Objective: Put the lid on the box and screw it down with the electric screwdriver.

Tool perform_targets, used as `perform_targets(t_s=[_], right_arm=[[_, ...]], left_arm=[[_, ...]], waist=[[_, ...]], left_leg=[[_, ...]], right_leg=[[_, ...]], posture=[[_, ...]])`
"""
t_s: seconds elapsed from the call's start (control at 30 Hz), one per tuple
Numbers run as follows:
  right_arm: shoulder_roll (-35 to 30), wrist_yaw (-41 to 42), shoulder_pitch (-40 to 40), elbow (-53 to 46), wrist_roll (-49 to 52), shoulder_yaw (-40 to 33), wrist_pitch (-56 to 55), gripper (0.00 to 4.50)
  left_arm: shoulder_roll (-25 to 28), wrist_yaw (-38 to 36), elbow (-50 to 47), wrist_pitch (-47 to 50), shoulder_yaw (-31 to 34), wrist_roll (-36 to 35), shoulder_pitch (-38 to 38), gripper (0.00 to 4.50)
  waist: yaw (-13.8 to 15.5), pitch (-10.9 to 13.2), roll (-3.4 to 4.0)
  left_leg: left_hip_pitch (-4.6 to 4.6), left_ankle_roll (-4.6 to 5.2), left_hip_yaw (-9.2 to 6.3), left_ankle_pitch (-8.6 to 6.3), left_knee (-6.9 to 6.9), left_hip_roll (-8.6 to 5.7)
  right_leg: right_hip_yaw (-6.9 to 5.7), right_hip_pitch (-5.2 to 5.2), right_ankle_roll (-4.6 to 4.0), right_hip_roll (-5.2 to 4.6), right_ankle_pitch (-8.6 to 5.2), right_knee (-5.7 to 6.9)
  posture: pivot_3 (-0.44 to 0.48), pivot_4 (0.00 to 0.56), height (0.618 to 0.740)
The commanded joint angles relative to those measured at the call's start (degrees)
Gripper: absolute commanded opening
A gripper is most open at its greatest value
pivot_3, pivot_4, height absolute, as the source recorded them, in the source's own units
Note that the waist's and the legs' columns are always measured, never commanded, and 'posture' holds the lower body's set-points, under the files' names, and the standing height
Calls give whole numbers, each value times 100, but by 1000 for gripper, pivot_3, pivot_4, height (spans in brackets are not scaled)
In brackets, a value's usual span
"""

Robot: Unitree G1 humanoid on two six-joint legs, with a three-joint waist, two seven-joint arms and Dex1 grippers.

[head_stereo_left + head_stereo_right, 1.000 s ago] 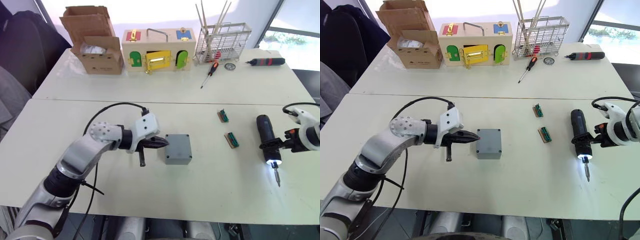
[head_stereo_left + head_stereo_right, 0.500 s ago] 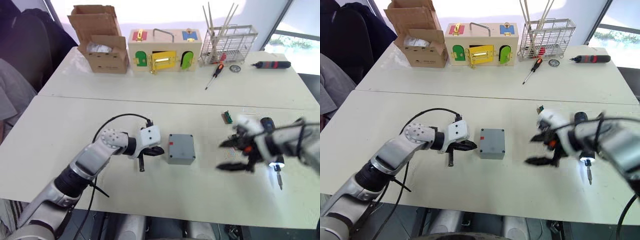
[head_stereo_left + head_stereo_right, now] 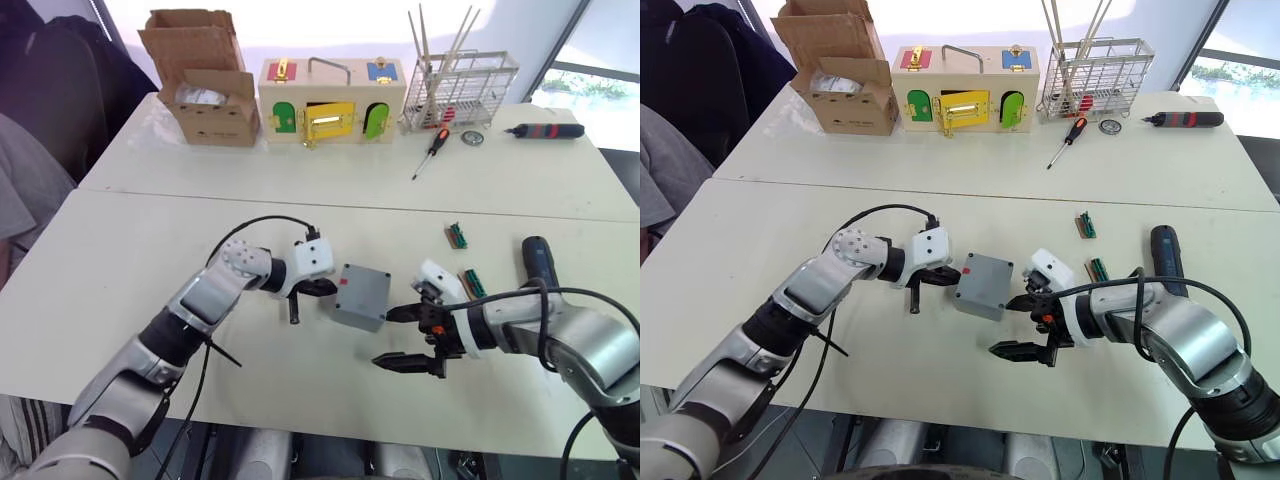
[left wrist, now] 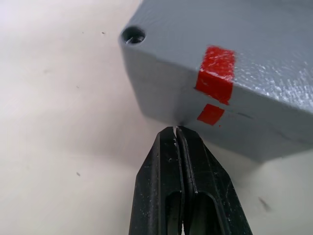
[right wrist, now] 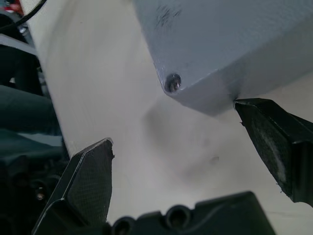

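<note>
Grey box (image 3: 361, 296) with lid on sat tilted mid-worktop (image 3: 150, 250) between my 2 hands. My left hand (image 4: 175, 131), fingers pinched together and empty, touched its red-marked side. My right hand (image 3: 1020, 322) gaped wide beside its other corner. Electric screwdriver (image 3: 537, 262) lay far right.

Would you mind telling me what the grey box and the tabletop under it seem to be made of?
Box: probably moulded plastic or painted cast metal; the left wrist view shows a matte, finely pebbled grey skin, rounded edges and a recessed corner screw hole, with red tape or paint marks on it. Tabletop: likely laminate, smooth, off-white and slightly glossy, with faint specks.
</note>
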Motion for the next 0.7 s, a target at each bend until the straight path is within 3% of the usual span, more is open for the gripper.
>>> perform_targets(t_s=[0.03, 0.17, 0.27, 0.5, 0.7], right_arm=[[-29, -120, 80, -435, 195, -175, 76, 4479], [-648, -95, 110, -294, -254, -341, -295, 4479], [-1121, -32, -30, 294, -1136, -32, -1238, 4479], [-666, 636, -452, 1338, -2044, 516, -3231, 4479], [-317, 1183, -709, 1395, -1916, 796, -3113, 4479]], left_arm=[[-291, 104, 464, -544, -18, 255, -248, 0], [-145, 263, 660, -765, 54, 682, -248, 0], [282, 110, 119, -545, 152, 772, -21, 0], [1254, -1027, -2123, 515, 169, -74, 820, 0], [701, -391, -2137, 984, 216, -89, 857, 0]], waist=[[1, 0, -3], [-20, 0, -5], [-123, -1, -9], [-294, -1, -11], [-149, 0, -13]], left_leg=[[0, 0, -1, 0, 0, -1], [0, 2, 1, -1, 1, -7], [4, 2, 1, -1, -1, -21], [7, 1, -6, -1, -19, -3], [7, 3, -12, -2, 4, -11]], right_leg=[[0, 0, 0, 0, 0, 1], [0, -2, 0, -2, 0, 2], [0, -4, 1, -2, -1, 5], [2, -16, 22, -2, -14, 20], [5, 5, 22, -5, -14, 12]], posture=[[0, 150, 735], [0, 150, 735], [0, 150, 735], [0, 150, 735], [0, 150, 735]])
